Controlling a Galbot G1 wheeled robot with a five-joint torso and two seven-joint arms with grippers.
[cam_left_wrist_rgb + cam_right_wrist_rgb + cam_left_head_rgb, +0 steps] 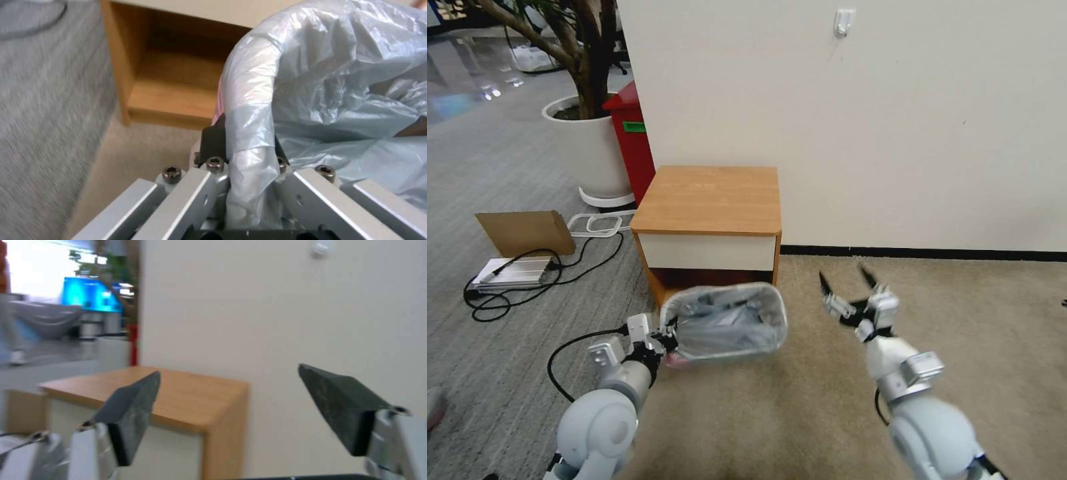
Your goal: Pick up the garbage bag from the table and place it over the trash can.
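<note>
No readable brand, label or writing appears on any task item; the green label on the red bin is too small to read.

Left end effector: positioned low, in front of the surface. Its jaws are pressed together, pinching the near left rim of the trash can together with the garbage bag folded over that rim. In the left wrist view the black fingers sit on either side of the bag-covered rim, with the plastic bunched between them. A pinkish-red strip of the trash can shows just beside the outer finger.

Garbage bag: draped over the trash can opening, lining the rim all round and sagging into the interior. It extends from the left end effector toward the right one. The can hangs above the beige carpet from the left end effector, just in front of the lower shelf.

Right end effector: well apart from the trash can, to its right, raised above the carpet. Its jaws are spread wide and hold nothing. In the right wrist view the two dark fingertips point toward the surface and the wall behind it.
</note>
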